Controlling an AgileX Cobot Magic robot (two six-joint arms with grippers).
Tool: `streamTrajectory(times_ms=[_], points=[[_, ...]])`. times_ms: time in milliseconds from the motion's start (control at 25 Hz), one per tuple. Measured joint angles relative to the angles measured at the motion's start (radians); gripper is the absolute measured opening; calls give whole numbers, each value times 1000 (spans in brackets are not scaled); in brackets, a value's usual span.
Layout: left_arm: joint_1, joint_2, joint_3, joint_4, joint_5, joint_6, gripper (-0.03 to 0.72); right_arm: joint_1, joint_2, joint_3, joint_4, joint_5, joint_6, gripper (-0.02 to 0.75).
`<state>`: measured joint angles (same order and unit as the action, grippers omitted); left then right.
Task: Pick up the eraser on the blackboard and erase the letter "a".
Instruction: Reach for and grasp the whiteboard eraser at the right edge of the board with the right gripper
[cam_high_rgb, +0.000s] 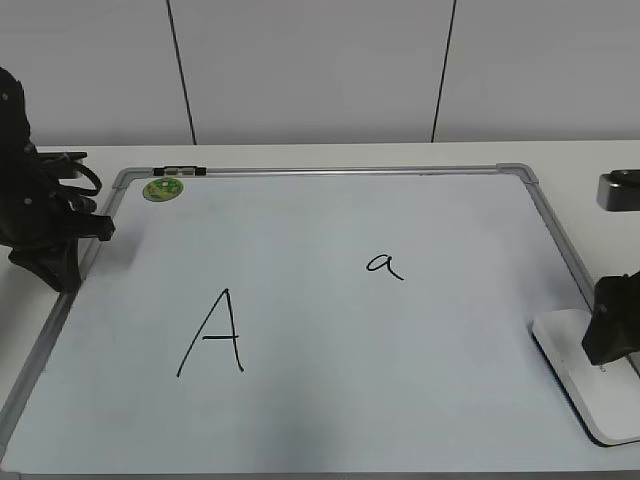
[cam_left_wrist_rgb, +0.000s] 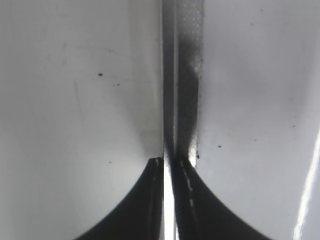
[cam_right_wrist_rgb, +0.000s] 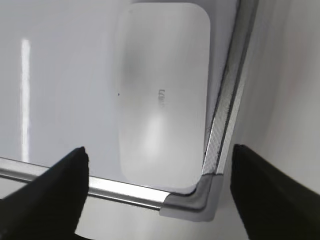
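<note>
Right tool (cam_right_wrist_rgb: 159, 165) spread wide above eraser (cam_right_wrist_rgb: 162, 95) at whiteboard (cam_high_rgb: 330, 330) corner; left tool (cam_left_wrist_rgb: 167, 167) pinched narrow, empty. Letter "a" (cam_high_rgb: 384, 264) intact.

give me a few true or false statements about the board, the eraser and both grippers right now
1. The eraser lies in a corner of the whiteboard, untouched. True.
2. The right gripper is shut on the eraser. False: its jaws are spread wide, with the eraser seen between them and not gripped.
3. The letter "a" is already wiped off. False: it is still fully written, to the right of the capital "A".
4. The left gripper has its fingers nearly together over the board's frame. True.
5. A green magnet sits near the board's far left corner. True.
</note>
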<state>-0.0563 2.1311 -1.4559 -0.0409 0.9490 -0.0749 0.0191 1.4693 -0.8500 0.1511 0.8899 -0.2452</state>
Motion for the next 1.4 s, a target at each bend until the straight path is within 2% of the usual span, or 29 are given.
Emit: streamTrajectory(times_ms=[1080, 1400], points=[[0, 0, 0, 0, 2, 0, 46, 0, 250, -31, 45, -101, -95, 661], [0, 0, 0, 0, 2, 0, 52, 0, 268, -35, 61, -117, -95, 611]])
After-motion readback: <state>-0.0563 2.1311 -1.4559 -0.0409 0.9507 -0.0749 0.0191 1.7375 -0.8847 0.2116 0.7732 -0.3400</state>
